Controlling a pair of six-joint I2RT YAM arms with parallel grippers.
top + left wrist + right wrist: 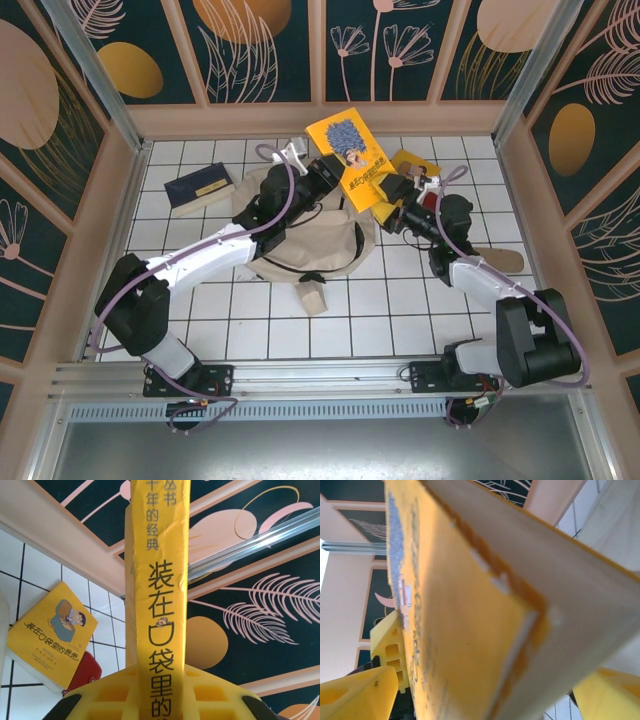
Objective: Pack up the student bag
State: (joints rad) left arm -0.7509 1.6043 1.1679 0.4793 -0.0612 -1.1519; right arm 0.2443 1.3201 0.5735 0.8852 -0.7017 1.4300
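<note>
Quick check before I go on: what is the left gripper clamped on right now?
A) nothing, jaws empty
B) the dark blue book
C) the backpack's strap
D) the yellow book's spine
D: in the left wrist view the yellow book stands spine-on between the fingers of the left gripper, and the top view shows it lifted by the far edge of the beige backpack.
</note>
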